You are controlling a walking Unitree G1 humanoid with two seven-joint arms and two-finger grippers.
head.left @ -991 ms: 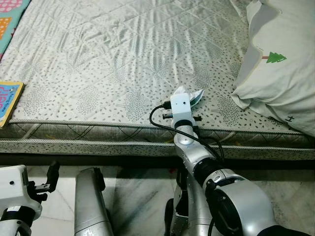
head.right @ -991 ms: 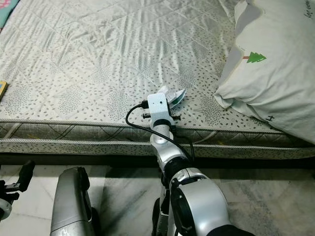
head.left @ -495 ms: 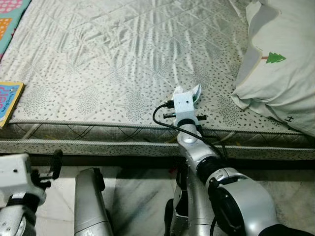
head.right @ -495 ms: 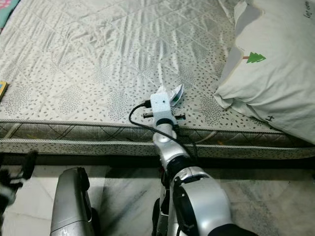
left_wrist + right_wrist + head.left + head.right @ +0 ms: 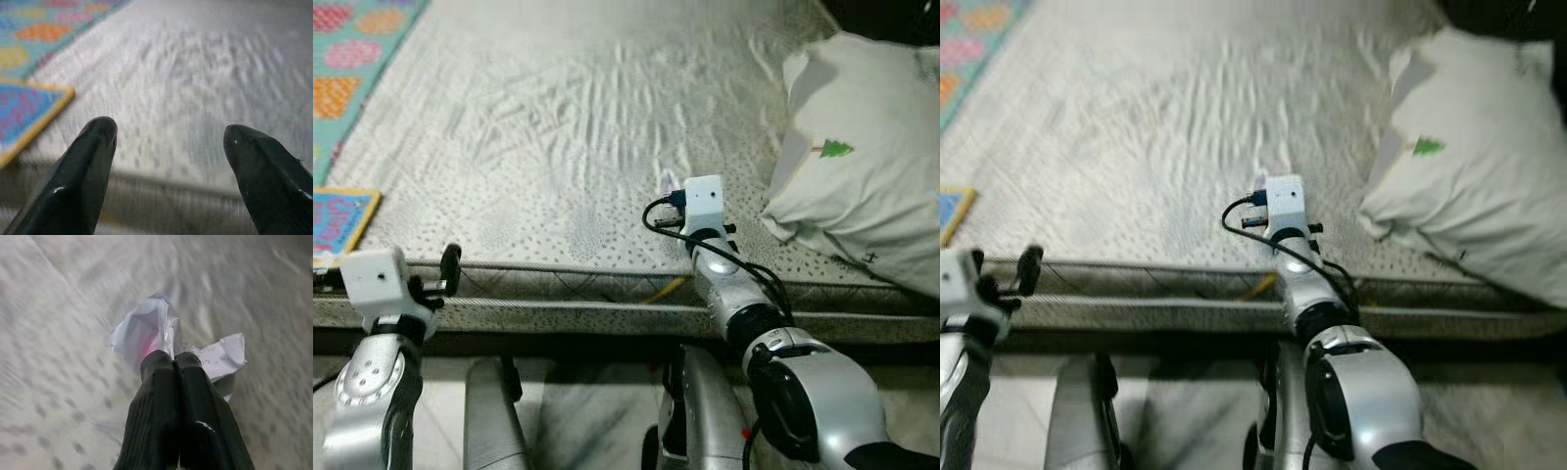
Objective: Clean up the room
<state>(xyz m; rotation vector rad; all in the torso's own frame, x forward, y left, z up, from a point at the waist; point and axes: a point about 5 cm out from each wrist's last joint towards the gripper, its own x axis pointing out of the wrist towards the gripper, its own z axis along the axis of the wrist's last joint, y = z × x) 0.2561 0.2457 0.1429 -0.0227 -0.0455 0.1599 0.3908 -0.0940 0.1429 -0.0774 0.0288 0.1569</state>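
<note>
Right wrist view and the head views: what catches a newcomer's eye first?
The right gripper, fingers pinched shut on a crumpled paper scrap over the speckled grey mattress. To the right lies a white pillow with a green tree print. The left gripper is open near the mattress edge, beside a colourful book.

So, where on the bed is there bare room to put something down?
The mattress is bare across its wide middle, between the colourful mat and the pillow. It is crowded by the pillow, where the right gripper holds crumpled paper, and at the near left corner, by the book and left gripper.
</note>
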